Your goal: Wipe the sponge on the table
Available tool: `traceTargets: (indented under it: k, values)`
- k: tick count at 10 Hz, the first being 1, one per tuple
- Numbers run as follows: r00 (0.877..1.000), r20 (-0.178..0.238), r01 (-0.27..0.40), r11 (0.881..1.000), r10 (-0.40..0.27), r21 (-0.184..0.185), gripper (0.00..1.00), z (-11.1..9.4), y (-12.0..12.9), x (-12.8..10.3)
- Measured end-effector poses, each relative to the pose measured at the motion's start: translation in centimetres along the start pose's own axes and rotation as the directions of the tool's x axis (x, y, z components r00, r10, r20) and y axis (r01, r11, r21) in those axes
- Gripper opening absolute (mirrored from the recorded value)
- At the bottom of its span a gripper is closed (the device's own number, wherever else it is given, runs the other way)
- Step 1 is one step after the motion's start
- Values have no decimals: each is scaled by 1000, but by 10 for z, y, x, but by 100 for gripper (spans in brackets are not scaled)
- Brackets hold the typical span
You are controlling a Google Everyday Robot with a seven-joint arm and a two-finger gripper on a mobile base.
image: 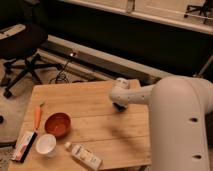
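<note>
The light-wood table fills the lower left of the camera view. My white arm reaches in from the right, and its wrist ends over the table's right half. The gripper shows only as a dark tip pointing down, at or just above the wood. No blue sponge shows; whether it lies under the gripper I cannot tell.
An orange carrot, a red bowl, a white cup, a small bottle and a flat packet lie on the table's front left. A black office chair and a floor cable are behind.
</note>
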Motion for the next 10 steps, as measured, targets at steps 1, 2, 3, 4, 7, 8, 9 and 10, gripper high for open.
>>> traceTargets:
  k: [1, 2, 3, 4, 7, 8, 9, 10]
  values:
    - [999, 29, 31, 999, -32, 19, 51, -12, 1, -23]
    - [997, 47, 52, 998, -53, 31, 51, -18, 1, -37]
    - [995, 66, 79, 996, -81, 42, 51, -25, 0, -53]
    - [992, 80, 96, 994, -100, 53, 51, -29, -3, -64]
    - [974, 124, 171, 977, -187, 129, 51, -44, -40, -108]
    - [965, 136, 204, 966, -226, 159, 51, -51, -56, -123]
    - [951, 146, 242, 951, -271, 189, 51, -59, -72, -140]
    - [942, 151, 267, 941, -301, 210, 51, -64, -84, -152]
